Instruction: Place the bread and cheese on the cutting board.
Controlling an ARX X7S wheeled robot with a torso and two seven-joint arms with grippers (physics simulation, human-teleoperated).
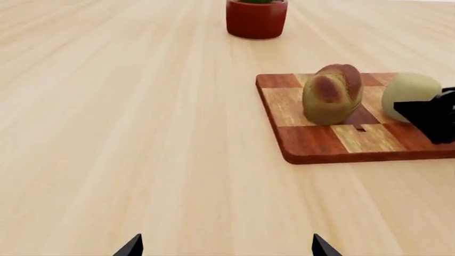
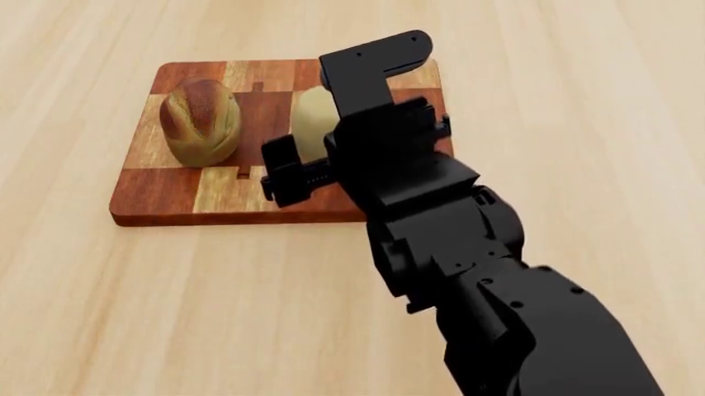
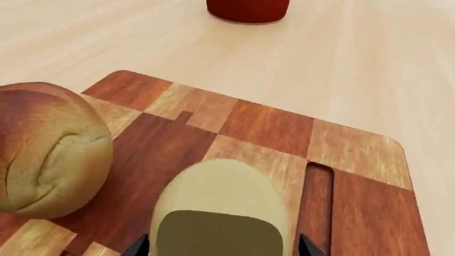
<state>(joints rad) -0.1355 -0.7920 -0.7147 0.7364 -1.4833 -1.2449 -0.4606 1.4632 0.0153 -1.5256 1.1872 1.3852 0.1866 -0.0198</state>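
Note:
The checkered wooden cutting board (image 2: 210, 202) (image 1: 370, 144) (image 3: 263, 128) carries both foods. The brown-streaked bread (image 2: 201, 120) (image 1: 333, 94) (image 3: 50, 160) lies on its left half. The pale yellow cheese (image 2: 313, 115) (image 1: 408, 90) (image 3: 217, 194) rests beside it on the board. My right gripper (image 2: 336, 124) (image 3: 221, 248) is open, with one fingertip (image 3: 140, 246) on each side of the cheese and a thin gap showing on both sides. My left gripper (image 1: 227, 248) is open over bare table, well short of the board, and holds nothing.
A red pot (image 1: 256, 18) (image 3: 248, 9) stands on the wooden table (image 2: 132, 313) beyond the board's far edge. The right arm (image 2: 484, 272) reaches in from the near right and covers the board's right part.

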